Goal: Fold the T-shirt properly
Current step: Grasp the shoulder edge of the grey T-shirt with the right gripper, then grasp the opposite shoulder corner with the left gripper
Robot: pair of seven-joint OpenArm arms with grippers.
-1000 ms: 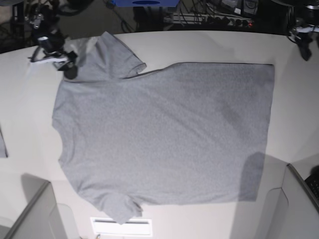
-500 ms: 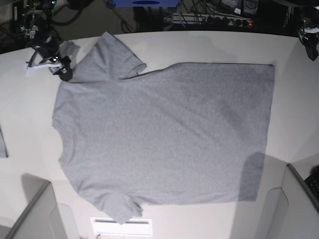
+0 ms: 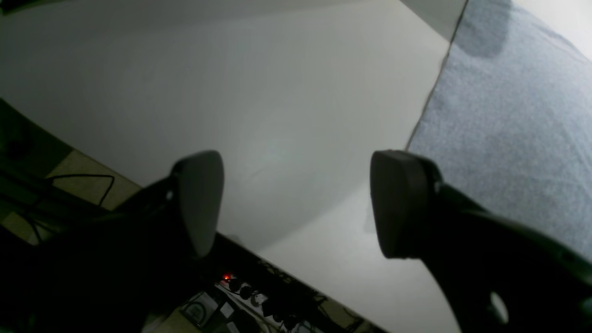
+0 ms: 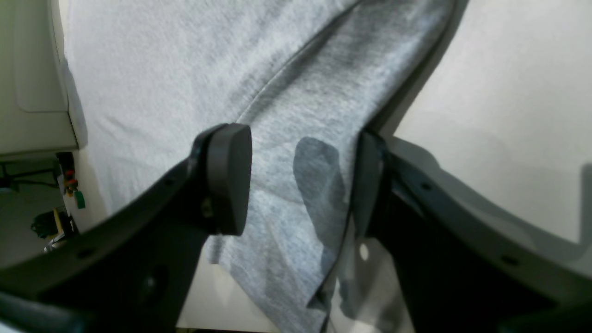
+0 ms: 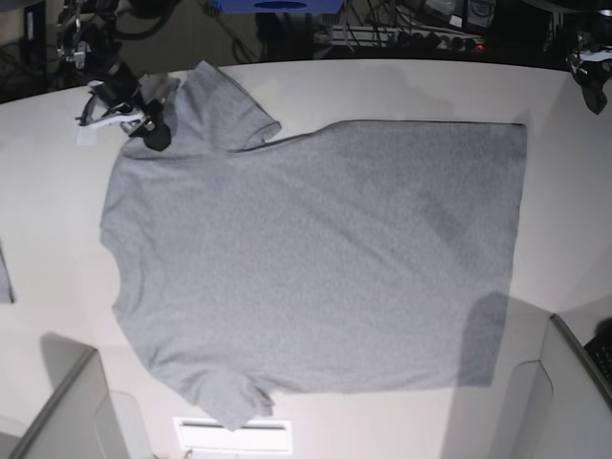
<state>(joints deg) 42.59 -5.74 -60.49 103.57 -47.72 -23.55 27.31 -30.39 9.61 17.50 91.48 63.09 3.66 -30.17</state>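
Note:
The heather-grey T-shirt (image 5: 316, 258) lies spread flat on the white table (image 5: 402, 86), plain side up, with its hem toward the right and its sleeves at the left. My right gripper (image 5: 150, 130) hovers over the far sleeve (image 5: 225, 110). In the right wrist view the gripper (image 4: 300, 185) is open, and the sleeve cloth (image 4: 296, 115) lies under the gap with nothing gripped. My left gripper (image 5: 588, 88) is at the table's far right corner. In the left wrist view the gripper (image 3: 298, 203) stands open over bare table, left of the shirt's hem edge (image 3: 432, 92).
A small grey cloth (image 5: 5, 277) shows at the left edge. A white label (image 5: 234, 435) lies at the front edge below the near sleeve. Grey dividers rise at the front left (image 5: 57, 411) and front right (image 5: 564, 392). Cables and a power strip (image 5: 402, 38) run behind the table.
My right gripper has shifted to the right, onto the far sleeve's edge. The left gripper has barely moved at the far right corner. The shirt lies as before.

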